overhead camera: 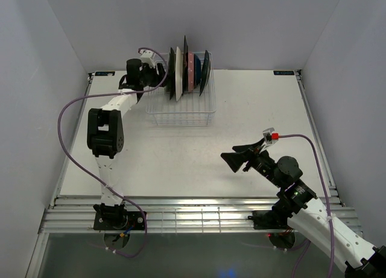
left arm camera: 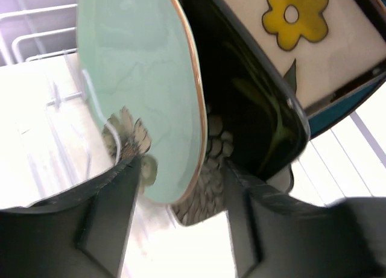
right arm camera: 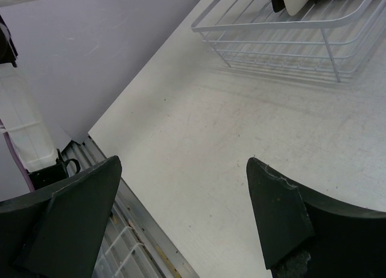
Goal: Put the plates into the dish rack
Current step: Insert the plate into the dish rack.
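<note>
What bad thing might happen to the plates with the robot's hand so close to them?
1. The left hand is open, with a finger on each side of the rim of the pale green plate. If it backs out crooked, a finger might hook the rim and tip the plate.
2. That plate stands very close to the dark flowered plate in the dish rack. A bump might knock them together and chip one.

A: What lay under everything?
B: A white table (overhead camera: 241, 121), matte and faintly marked.
A: And round it?
B: Pale grey walls (overhead camera: 36, 49) on three sides, ribbed metal slats (overhead camera: 193, 211) along the near edge, and a small dark label (overhead camera: 284, 73) at the far right corner.
</note>
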Action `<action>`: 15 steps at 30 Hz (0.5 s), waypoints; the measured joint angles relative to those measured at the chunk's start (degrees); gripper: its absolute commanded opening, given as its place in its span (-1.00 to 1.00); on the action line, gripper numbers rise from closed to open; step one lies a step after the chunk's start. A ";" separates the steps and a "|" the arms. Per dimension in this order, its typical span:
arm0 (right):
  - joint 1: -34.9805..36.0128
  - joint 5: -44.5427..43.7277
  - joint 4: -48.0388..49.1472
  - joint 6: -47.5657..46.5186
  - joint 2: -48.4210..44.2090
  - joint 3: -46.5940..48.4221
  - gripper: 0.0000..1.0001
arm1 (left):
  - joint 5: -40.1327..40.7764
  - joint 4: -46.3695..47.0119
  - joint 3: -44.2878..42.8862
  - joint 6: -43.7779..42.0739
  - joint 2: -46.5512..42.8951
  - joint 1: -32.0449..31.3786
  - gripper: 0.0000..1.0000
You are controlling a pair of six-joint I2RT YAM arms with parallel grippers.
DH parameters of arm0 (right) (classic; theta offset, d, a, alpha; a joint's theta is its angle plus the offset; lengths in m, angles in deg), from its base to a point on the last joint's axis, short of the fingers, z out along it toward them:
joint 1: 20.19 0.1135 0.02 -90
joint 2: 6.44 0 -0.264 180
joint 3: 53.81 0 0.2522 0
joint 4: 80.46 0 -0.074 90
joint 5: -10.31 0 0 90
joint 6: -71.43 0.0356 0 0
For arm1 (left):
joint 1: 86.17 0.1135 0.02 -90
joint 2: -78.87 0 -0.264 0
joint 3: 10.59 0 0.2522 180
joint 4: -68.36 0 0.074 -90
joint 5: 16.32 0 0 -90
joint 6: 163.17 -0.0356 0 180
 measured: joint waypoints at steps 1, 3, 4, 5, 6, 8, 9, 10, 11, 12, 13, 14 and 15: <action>0.00 -0.02 -0.13 -0.02 -0.15 0.00 0.80 | 0.48 -0.07 1.31 -0.48 -1.18 0.04 0.50; 0.00 -0.04 -0.39 -0.22 -0.68 0.00 0.80 | 1.14 -0.17 4.24 -0.85 -4.04 0.44 0.73; 0.00 -0.22 -0.55 -0.35 -1.07 0.00 0.80 | 1.64 0.50 5.77 -1.05 -5.60 0.66 0.92; 0.00 -0.48 -0.76 -0.46 -1.46 0.00 0.80 | 1.29 0.61 7.65 -1.16 -7.45 1.05 0.96; 0.00 -0.70 -1.01 -0.63 -1.86 0.00 0.80 | 1.14 0.48 9.25 -1.27 -9.46 1.22 0.96; 0.00 -1.07 -1.55 -0.94 -2.51 0.00 0.80 | 0.68 0.37 11.37 -1.22 -12.87 1.38 0.96; 0.00 -1.38 -1.95 -1.20 -2.75 0.00 0.80 | 0.17 0.33 11.91 -1.27 -14.34 1.44 0.96; 0.00 -1.66 -2.40 -1.51 -2.95 0.00 0.80 | -0.37 0.33 12.24 -1.27 -15.69 1.60 0.96; 0.00 -2.05 -2.89 -1.95 -3.02 0.00 0.80 | -0.92 0.42 12.68 -1.27 -17.05 1.77 0.96; 0.00 -2.62 -3.45 -2.34 -3.04 0.00 0.80 | -1.60 0.44 13.42 -1.27 -18.53 1.95 0.96; 0.00 -3.41 -4.15 -2.82 -3.04 0.00 0.80 | -2.36 0.39 14.53 -1.27 -20.17 2.21 0.96; 0.00 -4.59 -4.81 -3.48 -3.02 0.00 0.80 | -3.21 0.59 16.11 -1.25 -21.99 2.67 0.96; 0.00 -5.90 -5.53 -4.02 -2.97 0.04 0.80 | -3.98 0.59 17.88 -1.25 -23.76 3.19 0.96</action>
